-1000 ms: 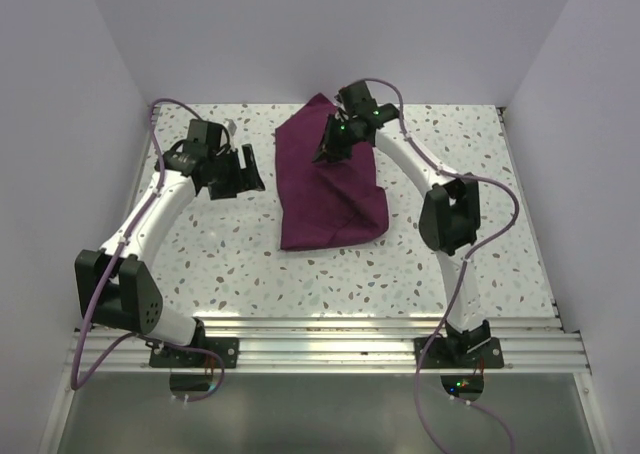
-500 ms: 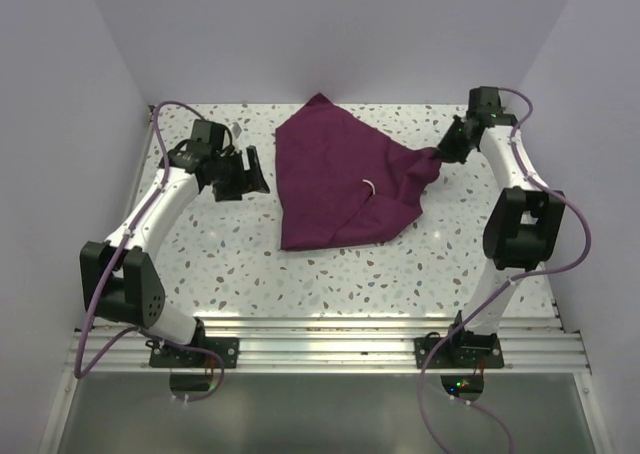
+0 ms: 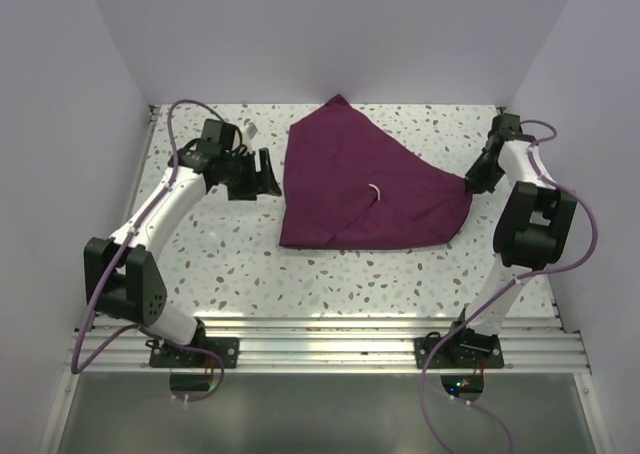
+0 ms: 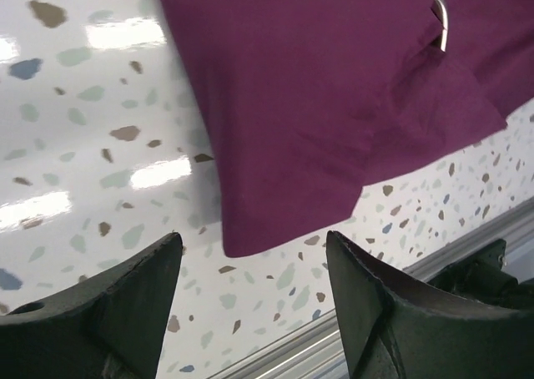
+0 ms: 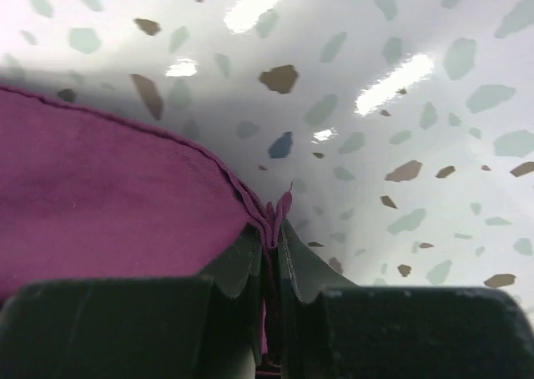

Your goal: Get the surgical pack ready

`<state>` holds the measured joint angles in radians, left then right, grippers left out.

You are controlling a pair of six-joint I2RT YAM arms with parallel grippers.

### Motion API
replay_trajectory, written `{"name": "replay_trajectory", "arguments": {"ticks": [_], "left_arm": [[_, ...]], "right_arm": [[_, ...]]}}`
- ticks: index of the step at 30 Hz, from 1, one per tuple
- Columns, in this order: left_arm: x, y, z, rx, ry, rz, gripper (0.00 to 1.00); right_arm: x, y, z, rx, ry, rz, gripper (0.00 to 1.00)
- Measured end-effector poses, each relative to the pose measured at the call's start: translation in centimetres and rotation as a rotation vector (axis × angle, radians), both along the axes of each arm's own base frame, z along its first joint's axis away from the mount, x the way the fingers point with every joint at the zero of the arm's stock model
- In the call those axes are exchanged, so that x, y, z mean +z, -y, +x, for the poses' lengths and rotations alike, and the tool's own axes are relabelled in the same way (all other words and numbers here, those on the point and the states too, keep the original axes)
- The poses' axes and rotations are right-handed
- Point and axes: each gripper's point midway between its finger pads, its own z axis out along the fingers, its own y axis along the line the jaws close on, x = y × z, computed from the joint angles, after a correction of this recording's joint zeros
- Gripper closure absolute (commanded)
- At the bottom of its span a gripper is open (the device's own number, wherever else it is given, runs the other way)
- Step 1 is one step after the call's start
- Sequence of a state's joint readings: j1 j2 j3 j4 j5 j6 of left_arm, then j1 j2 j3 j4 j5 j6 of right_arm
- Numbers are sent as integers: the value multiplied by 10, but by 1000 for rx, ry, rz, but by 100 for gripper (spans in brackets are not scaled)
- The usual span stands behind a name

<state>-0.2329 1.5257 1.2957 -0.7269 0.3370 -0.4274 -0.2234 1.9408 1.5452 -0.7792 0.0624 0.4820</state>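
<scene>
The large dark purple cloth [image 3: 365, 189] lies spread across the middle of the speckled white desk [image 3: 240, 264], with a small silver ring [image 3: 373, 193] peeking from a fold. The right pincer [image 3: 472, 181] is clenched on the cloth's right corner. The left pincer [image 3: 268, 174] stands released just beside its left edge.
</scene>
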Motion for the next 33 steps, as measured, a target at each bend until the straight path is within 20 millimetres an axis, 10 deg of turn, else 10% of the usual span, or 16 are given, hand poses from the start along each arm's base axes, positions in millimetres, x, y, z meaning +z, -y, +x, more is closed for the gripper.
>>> {"name": "replay_trajectory", "arguments": {"ticks": [3,9,12,17,25,33], "left_arm": [[2,31,-6,-89,8,-15,31],[0,107,-16,-272,9,-62,47],[-1,145,-23,-351,5,-89,74],[-10,201,-36,-452,-10,-118,100],[-44,296,-36,-544,-23,-57,100],[-71,324,-58,-531,-41,42,100]], "right_arm": [[-8,8,-8,-10,-38,1,86],[-31,11,-27,-1,-116,0,45],[-43,10,-44,-2,-170,12,33],[-40,18,-49,-24,-183,18,31],[-31,24,-50,-44,-159,35,31],[-29,21,-48,-39,-146,59,32]]}}
